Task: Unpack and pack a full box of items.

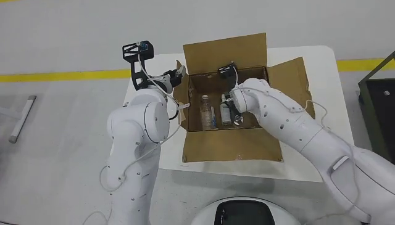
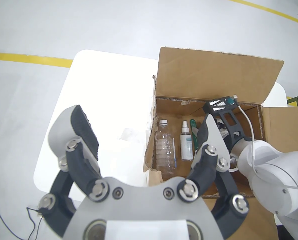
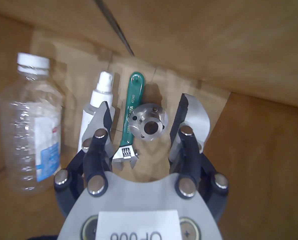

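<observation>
- The cardboard box (image 1: 231, 146) is being used as the landmark; it is sitting open on the white table (image 1: 321, 61), with its far flap (image 1: 225, 52) standing up and its side flap (image 1: 290, 80) spread outward.
- The right gripper (image 3: 145, 102) is being held down inside the box, jaws moderately wide and nothing clamped.
- The metal hub (image 3: 150, 124) is being framed between the right fingers (image 3: 181, 116) on the box floor; whether the pads are touching it cannot be told.
- The green-handled wrench (image 3: 130, 116) is being seen flat on the box floor, just beside the hub, handle toward the far wall.
- The white spray bottle (image 3: 96, 106) is lying next to the wrench, partly being hidden by one right finger.
- The clear plastic bottle (image 2: 165, 148) is lying at the end of the row, against the box wall nearest the left gripper.
- The left gripper (image 2: 141, 113) is being held outside the box, above the table just beside that wall, jaws spread wide and empty.
- In the top view, part of the box interior is being covered by the right arm (image 1: 290, 123), so the hub and part of the wrench are being blocked there.
- In the left wrist view, the wrench is being partly masked by a left finger (image 2: 209, 136).
- Beyond the box, a yellow floor line (image 1: 62, 75), a grey bar (image 1: 21, 119) on the floor and a dark green object (image 1: 379, 114) at the edge are being seen.
</observation>
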You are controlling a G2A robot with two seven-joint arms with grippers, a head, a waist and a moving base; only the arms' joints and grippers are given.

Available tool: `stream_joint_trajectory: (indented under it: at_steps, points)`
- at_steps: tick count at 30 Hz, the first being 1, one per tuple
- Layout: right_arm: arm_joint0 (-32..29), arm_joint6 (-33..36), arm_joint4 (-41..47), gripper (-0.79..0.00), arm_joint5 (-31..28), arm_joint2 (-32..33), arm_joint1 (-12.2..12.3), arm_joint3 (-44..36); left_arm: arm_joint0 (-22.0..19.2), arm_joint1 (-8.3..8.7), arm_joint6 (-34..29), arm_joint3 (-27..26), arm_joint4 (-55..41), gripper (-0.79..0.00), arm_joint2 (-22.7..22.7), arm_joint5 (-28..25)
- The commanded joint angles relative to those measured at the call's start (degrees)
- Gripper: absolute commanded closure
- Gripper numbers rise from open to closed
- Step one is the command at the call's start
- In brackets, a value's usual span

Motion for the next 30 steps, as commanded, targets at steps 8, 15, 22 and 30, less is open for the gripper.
stream_joint_trajectory:
  at_steps: [8,15,22,30]
  points:
    - [-5.74,1.78,-7.67,-0.006,1.97,16.30,6.56,-21.36,0.00,0.00,0.00,0.00,0.00,-0.785,0.00,0.00]
    - [-23.29,2.90,-14.45,0.000,-4.91,36.02,12.23,-46.89,0.00,0.00,0.00,0.00,0.00,-0.785,0.00,0.00]
    - [-37.88,-4.48,-6.56,0.000,-10.53,50.89,13.88,-55.83,0.00,0.00,0.00,0.00,0.00,-0.785,0.00,0.00]
    - [-39.64,-4.41,-3.45,0.000,-12.64,53.14,14.08,-55.03,0.00,0.00,0.00,0.00,0.00,-0.785,0.00,0.00]
